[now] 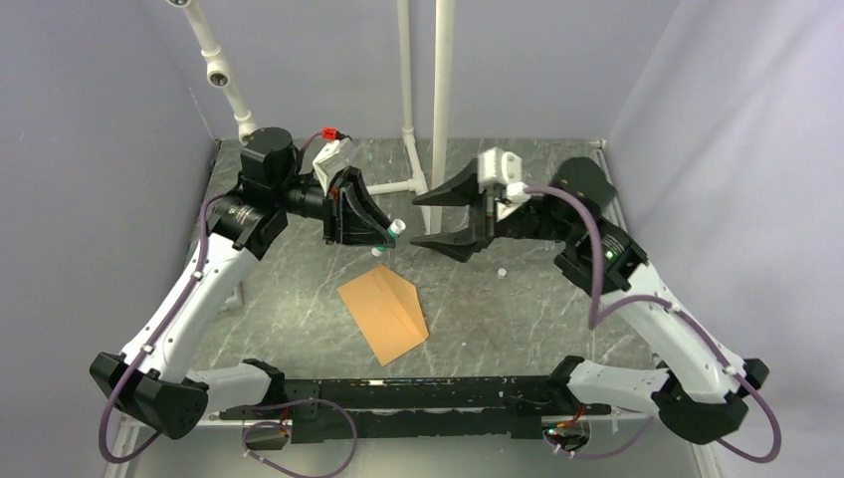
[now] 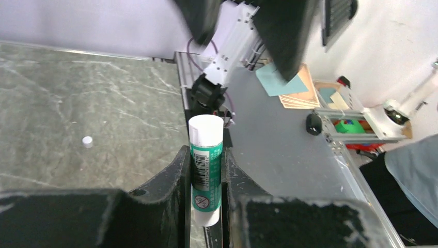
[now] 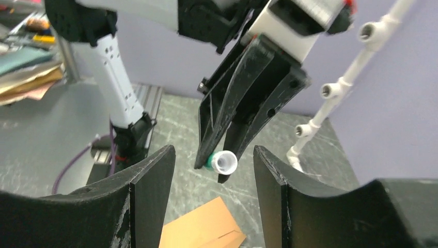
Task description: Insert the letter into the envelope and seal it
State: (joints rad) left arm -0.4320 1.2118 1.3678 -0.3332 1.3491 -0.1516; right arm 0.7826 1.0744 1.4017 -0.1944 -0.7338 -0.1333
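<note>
Envelope (image 1: 383, 314) lies flat mid-table, orange-brown. Left gripper (image 1: 386, 237) pinches a white glue stick (image 2: 205, 170); its green label shows a barcode, the lettering unreadable. Right gripper (image 1: 420, 219) gapes wide, holding nothing.

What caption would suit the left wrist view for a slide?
Left gripper clamps a green-and-white glue stick above the marbled table, where a small white cap lies.

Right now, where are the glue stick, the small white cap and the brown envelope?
glue stick (image 2: 206, 168): left wrist view, on its green label.
small white cap (image 2: 88, 141): left wrist view, on its top.
envelope (image 1: 376, 314): top external view, on its middle.
</note>
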